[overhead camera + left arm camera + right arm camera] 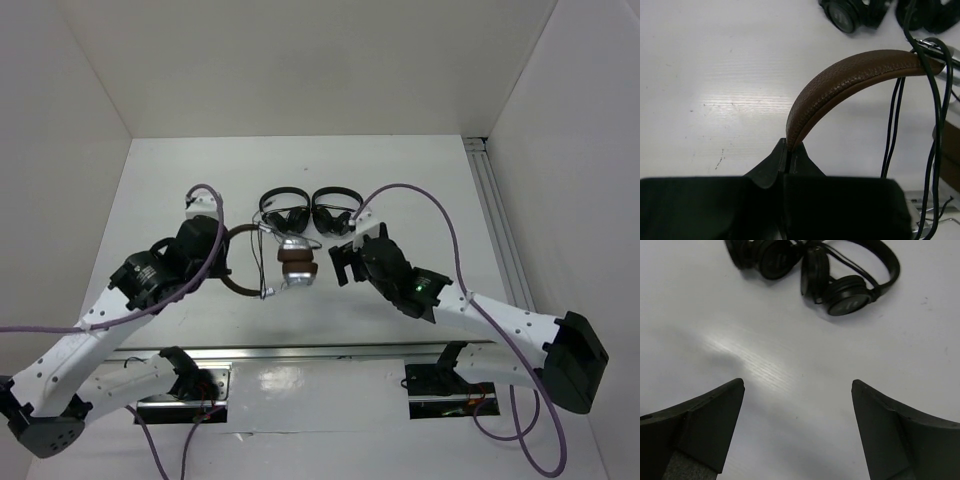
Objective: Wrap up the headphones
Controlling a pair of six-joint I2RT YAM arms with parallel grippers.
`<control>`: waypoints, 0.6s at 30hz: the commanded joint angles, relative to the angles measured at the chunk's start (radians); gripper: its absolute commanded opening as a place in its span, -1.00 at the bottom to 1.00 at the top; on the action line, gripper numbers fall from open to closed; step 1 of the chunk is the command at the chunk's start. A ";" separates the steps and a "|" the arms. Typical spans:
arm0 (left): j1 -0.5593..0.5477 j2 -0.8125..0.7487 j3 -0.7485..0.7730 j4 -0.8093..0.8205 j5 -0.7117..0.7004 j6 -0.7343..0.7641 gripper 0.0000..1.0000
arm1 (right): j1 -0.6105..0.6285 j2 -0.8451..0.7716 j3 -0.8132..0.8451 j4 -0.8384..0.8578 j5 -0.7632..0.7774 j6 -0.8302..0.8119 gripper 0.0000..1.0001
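Headphones (293,262), brown leather headband (840,85), silver earcups, thin black cable (890,125), held up above white counter (170,200) — left end effector (786,150) clamped shut on the headband at nine o'clock, right end effector (797,390) wide and empty at three. Unheld, the cable might unwind.

Headphones (840,80) band grained, leathery; table (715,100) smooth, glossy.

Top view: the left gripper (213,262) and its arm cover the left end of the brown headband (238,287) of the headphones (296,262), hiding the grip. The thin black cable (263,262) is visible beside the headband. Left wrist view: the right edge cuts off the earcups (951,152); the far edge cuts off both black headphones (850,12). Right wrist view: the far edge crops one of the black headphones (765,257); the near edge crops the fingers (710,425) of the right gripper (797,384).
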 commanded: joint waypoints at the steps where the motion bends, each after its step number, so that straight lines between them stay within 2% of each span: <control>1: 0.108 0.004 -0.013 0.100 0.088 -0.041 -1.00 | -0.041 -0.071 -0.004 -0.006 0.084 0.092 0.91; 3: 0.185 -0.006 -0.052 0.121 0.134 -0.041 -1.00 | -0.041 -0.091 -0.013 -0.018 0.084 0.116 0.91; 8: 0.312 -0.016 -0.152 0.121 0.157 -0.157 -1.00 | -0.041 -0.177 -0.013 -0.052 0.050 0.152 0.96; 13: 0.400 -0.016 -0.235 0.100 0.088 -0.320 -1.00 | -0.041 -0.231 -0.022 -0.072 -0.028 0.161 0.99; 18: 0.503 -0.052 -0.368 0.118 0.077 -0.409 -1.00 | -0.041 -0.240 -0.043 -0.072 -0.070 0.161 0.99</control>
